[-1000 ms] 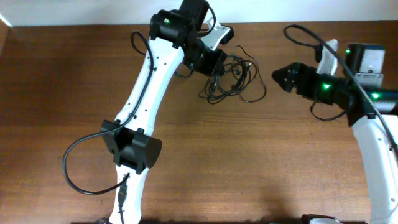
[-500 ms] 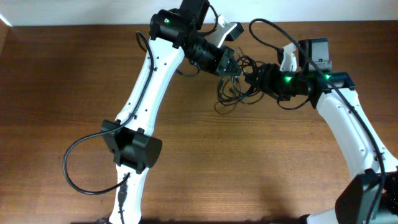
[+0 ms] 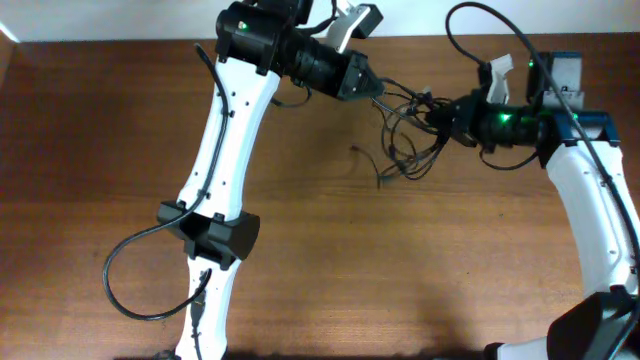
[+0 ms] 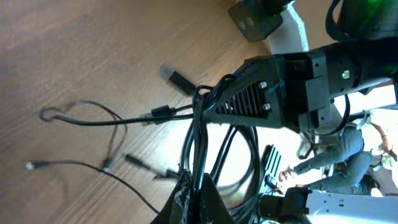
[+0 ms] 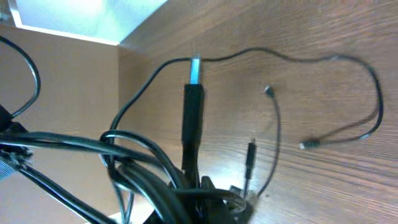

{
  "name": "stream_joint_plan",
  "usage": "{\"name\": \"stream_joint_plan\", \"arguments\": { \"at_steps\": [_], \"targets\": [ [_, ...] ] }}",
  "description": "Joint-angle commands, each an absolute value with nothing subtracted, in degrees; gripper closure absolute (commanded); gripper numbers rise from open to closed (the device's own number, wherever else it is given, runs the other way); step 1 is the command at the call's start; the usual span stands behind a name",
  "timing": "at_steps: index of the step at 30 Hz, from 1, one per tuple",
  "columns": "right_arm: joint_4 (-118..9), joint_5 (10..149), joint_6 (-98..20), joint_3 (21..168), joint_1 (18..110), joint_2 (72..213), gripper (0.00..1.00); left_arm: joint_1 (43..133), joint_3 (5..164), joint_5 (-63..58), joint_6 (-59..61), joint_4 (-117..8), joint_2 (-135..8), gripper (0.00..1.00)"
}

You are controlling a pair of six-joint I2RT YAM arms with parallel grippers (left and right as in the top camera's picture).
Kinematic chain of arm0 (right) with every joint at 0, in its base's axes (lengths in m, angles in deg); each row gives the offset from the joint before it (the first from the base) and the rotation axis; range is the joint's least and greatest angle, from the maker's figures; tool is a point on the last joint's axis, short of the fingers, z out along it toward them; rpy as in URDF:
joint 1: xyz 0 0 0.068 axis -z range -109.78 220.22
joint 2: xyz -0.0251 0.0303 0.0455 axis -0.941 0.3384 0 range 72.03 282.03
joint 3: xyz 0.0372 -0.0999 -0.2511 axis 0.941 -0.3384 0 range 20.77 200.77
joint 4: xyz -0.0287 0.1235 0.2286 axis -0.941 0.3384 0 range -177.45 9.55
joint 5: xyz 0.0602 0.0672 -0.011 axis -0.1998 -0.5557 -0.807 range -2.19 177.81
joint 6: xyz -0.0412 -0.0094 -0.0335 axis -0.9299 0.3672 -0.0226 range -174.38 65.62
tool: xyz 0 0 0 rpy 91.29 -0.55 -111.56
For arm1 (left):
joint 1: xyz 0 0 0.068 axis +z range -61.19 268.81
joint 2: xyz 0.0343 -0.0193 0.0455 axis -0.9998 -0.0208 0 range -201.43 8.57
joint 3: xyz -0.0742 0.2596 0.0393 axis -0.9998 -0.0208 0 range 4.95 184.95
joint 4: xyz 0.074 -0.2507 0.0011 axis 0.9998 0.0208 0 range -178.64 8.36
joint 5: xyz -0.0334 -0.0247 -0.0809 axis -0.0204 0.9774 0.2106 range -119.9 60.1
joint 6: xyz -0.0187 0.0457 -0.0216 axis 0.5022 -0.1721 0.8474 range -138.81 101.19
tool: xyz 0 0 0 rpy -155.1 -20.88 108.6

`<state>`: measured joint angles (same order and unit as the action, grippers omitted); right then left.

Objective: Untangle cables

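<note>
Compared with 0.5 s ago, your 2 arms have drawn apart: the left pincer point(image 3: 373, 88) sits a little higher and the right pincer point(image 3: 446, 113) further right. The thin black flexible cables point(image 3: 400, 130) now stretch between them over the far part of the brown wooden desk point(image 3: 300, 250). Both pincers are clenched on the cables. The bunch is taut up top. Below it, loose loops and silver-tipped plug ends trail down, several lying on the desk.

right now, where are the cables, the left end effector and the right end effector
cables point(image 4: 198, 140): left wrist view, on the taut black strands.
left end effector point(image 3: 377, 90): overhead view, between its fingertips.
right end effector point(image 3: 443, 116): overhead view, between its fingertips.
</note>
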<state>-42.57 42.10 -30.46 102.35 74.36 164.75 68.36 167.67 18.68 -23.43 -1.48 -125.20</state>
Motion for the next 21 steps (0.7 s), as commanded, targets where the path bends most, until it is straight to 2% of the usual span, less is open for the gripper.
{"name": "stream_joint_plan", "arguments": {
  "at_steps": [1,2,3,13,21],
  "targets": [
    [-39.27,65.66,-35.53,98.83,84.88,167.55,0.75,80.36,174.64,15.05,-22.88,-2.35,-120.05,1.00],
    [-39.62,63.71,-37.65,98.85,85.31,167.55,0.53,80.36,174.64,15.05,-22.88,-2.09,-120.02,1.00],
    [-39.97,60.35,-39.25,98.85,85.60,167.55,0.37,80.16,174.62,15.07,-22.91,-1.39,-120.02,1.00],
    [-44.99,33.92,-40.67,98.85,83.50,167.55,0.31,78.30,174.62,15.05,-21.97,-1.68,-120.02,1.00],
    [-52.69,31.89,-37.21,98.85,72.64,167.55,0.19,78.30,174.62,15.55,-16.41,-3.73,-120.02,1.00]
  ]
}}
